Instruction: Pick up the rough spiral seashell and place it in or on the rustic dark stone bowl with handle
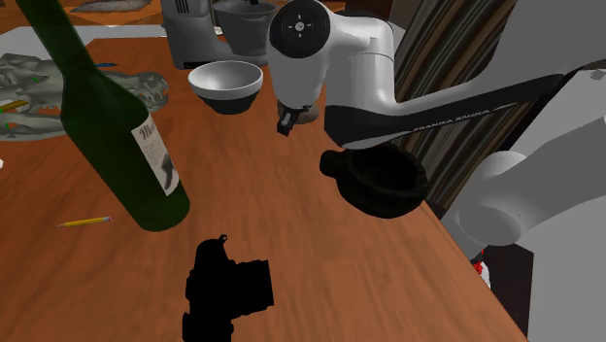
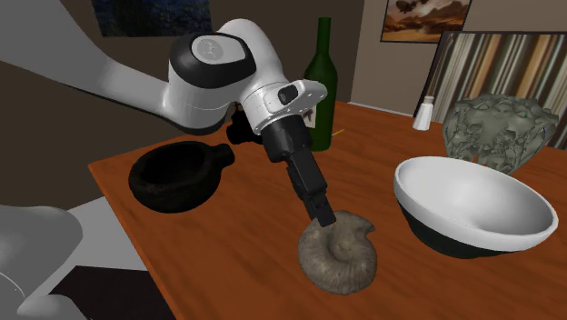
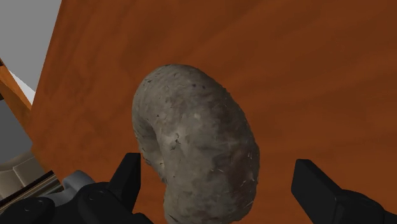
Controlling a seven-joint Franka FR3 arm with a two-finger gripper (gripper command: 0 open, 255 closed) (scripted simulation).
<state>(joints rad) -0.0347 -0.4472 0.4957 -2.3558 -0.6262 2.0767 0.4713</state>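
Observation:
The rough grey-brown spiral seashell (image 2: 338, 253) lies on the wooden table (image 2: 382, 155). My gripper (image 2: 320, 215) is low over the shell, open. In the wrist view the seashell (image 3: 197, 146) sits between the two spread fingers of the gripper (image 3: 219, 173), nearer to one finger (image 3: 129, 173) than to the other; neither clasps it. The dark stone bowl with handle (image 2: 174, 177) stands apart from the shell, toward the second exterior view's left. The same bowl (image 1: 381, 180) sits near the table's right edge in the shoulder view, partly under my arm.
A white bowl (image 2: 472, 205) stands close beside the shell. A tall green bottle (image 1: 117, 126) and a black camera-shaped object (image 1: 228, 287) stand on the table, with a pencil (image 1: 83, 222) beside them. A salt shaker (image 2: 423, 114) and a grey crumpled thing (image 2: 500, 127) stand farther back.

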